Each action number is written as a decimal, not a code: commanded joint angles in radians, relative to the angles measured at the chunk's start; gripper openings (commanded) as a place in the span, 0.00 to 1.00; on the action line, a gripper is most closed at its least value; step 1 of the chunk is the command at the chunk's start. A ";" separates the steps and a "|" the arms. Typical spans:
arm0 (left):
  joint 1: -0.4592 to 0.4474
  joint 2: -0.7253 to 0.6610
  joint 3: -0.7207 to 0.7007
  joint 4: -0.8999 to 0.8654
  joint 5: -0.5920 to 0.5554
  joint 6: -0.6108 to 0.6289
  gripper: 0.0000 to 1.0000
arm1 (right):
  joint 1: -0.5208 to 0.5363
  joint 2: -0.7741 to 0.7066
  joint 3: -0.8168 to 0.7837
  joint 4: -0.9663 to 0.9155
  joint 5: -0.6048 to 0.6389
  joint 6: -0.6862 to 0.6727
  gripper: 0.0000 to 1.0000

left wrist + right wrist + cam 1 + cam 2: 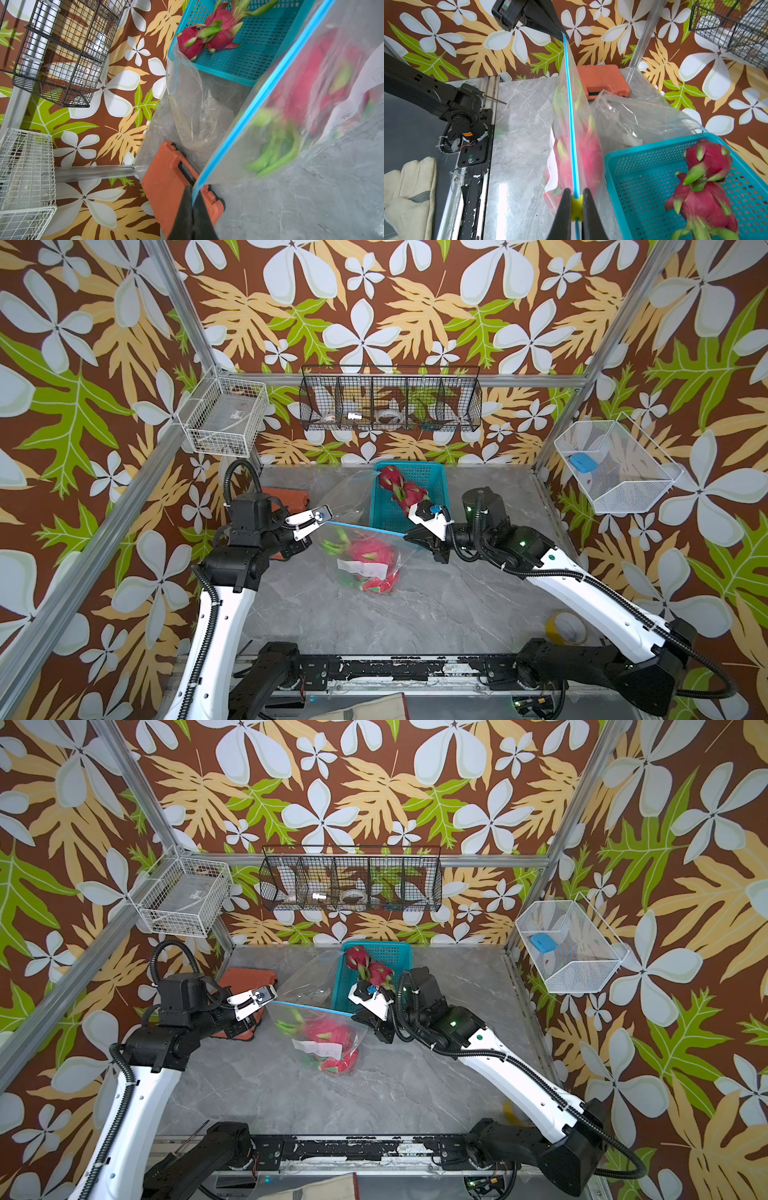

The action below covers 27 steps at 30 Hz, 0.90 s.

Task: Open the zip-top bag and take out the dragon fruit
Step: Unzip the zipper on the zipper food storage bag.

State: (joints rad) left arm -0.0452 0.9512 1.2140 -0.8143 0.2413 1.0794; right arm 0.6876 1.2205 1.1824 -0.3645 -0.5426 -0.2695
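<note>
Top views both take in the grey table from above. At far left an orange case lies near the back corner, partly hidden by the left arm. Just right of it, the left gripper is pinched tight on one end of the blue zip strip of the zip-top bag. The left wrist view shows its black fingers pressed together over the strip's corner, with nothing else between them.

The strip runs taut across to the right gripper. Its jaws are closed down on the yellow slider at the other end, plain in the right wrist view. The bag hangs below the strip over the middle of the table. Inside are two dragon fruit: a pink one higher up, its green scales toward the left gripper, and a redder one lower down, partly behind a white label. Whether the seal is parted anywhere I cannot tell.

Behind this bag a second, slack clear bag lies crumpled between the case and a teal basket. Two more dragon fruit lie touching in the basket's left part — just behind the right gripper. Far right, near the front, a roll of yellow tape lies flat beside the right arm.
</note>
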 commanded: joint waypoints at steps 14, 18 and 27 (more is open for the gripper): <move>0.000 0.020 0.034 -0.011 0.082 -0.109 0.00 | -0.024 -0.070 -0.029 -0.004 0.071 -0.023 0.53; -0.001 0.029 0.062 -0.045 0.201 -0.165 0.00 | 0.074 0.014 0.118 -0.020 0.122 -0.081 0.66; 0.002 0.066 0.006 -0.222 0.146 -0.081 0.14 | 0.187 0.309 0.385 -0.068 0.064 -0.098 0.73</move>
State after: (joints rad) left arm -0.0452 1.0019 1.2377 -0.9195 0.4202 0.9504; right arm 0.8291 1.4807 1.5402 -0.4042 -0.4599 -0.3370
